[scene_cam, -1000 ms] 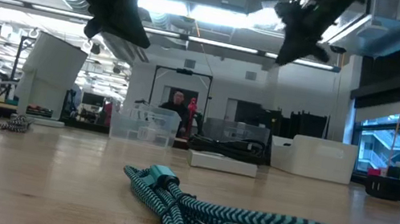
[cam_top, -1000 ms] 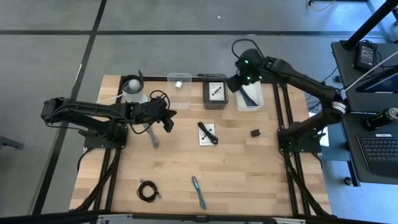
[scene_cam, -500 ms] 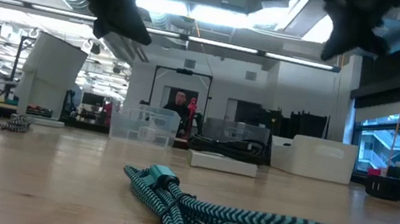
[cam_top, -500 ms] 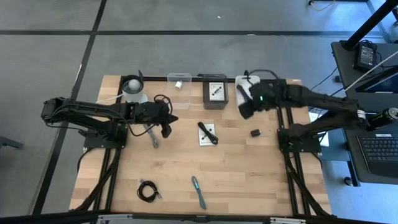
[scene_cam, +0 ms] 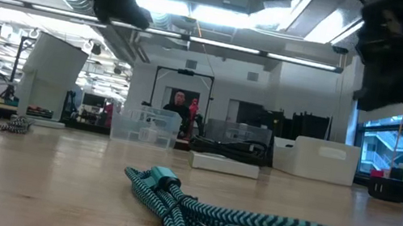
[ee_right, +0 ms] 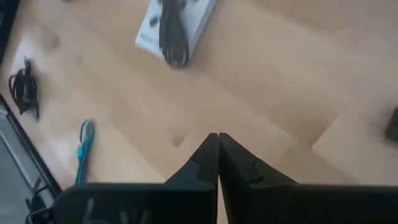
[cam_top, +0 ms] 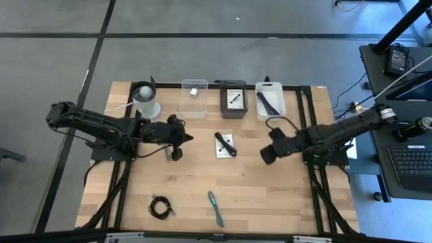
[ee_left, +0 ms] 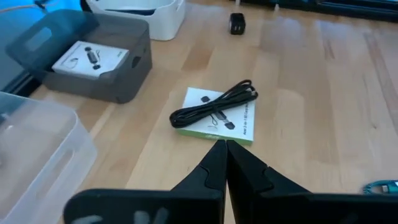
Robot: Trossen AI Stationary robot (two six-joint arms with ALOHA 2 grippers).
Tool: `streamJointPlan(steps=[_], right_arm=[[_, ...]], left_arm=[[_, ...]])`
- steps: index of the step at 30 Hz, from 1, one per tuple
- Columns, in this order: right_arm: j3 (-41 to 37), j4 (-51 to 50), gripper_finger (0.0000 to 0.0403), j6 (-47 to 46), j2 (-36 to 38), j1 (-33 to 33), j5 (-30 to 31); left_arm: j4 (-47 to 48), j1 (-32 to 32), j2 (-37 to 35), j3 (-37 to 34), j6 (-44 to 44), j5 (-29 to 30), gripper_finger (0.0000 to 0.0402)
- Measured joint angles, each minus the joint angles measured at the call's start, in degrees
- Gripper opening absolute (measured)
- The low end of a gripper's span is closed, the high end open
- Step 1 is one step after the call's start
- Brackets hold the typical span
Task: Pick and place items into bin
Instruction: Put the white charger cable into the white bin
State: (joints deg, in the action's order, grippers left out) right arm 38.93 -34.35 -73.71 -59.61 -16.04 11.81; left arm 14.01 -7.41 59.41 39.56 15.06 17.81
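Observation:
A white card bearing a black cable (cam_top: 225,145) lies flat mid-table, also in the left wrist view (ee_left: 216,114) and the right wrist view (ee_right: 174,28). A black coiled cable (cam_top: 160,206) and a teal cable (cam_top: 215,208) lie near the near edge. The teal cable fills the low view's foreground (scene_cam: 249,220). A small black block (ee_left: 237,23) sits right of the card. My left gripper (cam_top: 183,138) hovers left of the card, shut (ee_left: 224,144). My right gripper (cam_top: 264,155) hovers right of the card, shut (ee_right: 217,137).
Along the far edge stand a white lamp (cam_top: 146,99), a clear bin (cam_top: 194,98), a grey bin (cam_top: 233,101) holding a white card, and a white bin (cam_top: 271,101) holding a black item. Bare wood lies between the card and the near-edge cables.
My right gripper has swung from above the white bin at the far edge down and toward the near edge, ending low over the table right of the card. My left gripper has shifted slightly toward the near edge. No item has moved.

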Motion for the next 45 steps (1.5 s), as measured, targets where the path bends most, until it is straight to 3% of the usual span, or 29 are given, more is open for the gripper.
streamJointPlan(steps=[5, 10, 17, 25, 28, 39, 45], right_arm=[[-0.73, -1.18, 0.0007, -3.13, 0.02, -5.37, 2.17], [-0.72, -5.35, 0.0007, -3.57, 0.04, -8.23, 2.32], [-0.73, -11.83, 0.0009, -3.55, 0.04, -11.55, 1.80], [-0.73, -13.53, 0.0008, 3.66, 0.02, -12.45, 1.71], [-0.73, -13.53, 0.0011, 6.59, 0.02, -12.45, 2.08], [-0.72, -13.06, 0.0013, 14.39, 0.02, -12.43, 2.12], [-0.71, -13.03, 0.0014, 17.13, 0.02, -12.45, 2.10]], left_arm=[[7.81, -4.00, 1.86, 4.71, 3.85, 7.60, 0.0002], [17.11, -5.59, 7.35, 11.16, 10.68, 11.00, 0.0002], [35.35, -2.82, 17.43, 20.34, 33.98, 11.04, 0.0002], [49.04, 1.82, 23.72, 21.65, 62.56, 0.76, 0.0008], [52.65, 2.67, 25.97, 21.63, 69.11, -2.96, 0.0018], [54.86, 2.19, 34.01, 21.56, 90.43, -8.52, 0.0115], [55.22, 0.71, 37.97, 21.56, 101.49, -8.75, 0.0158]])
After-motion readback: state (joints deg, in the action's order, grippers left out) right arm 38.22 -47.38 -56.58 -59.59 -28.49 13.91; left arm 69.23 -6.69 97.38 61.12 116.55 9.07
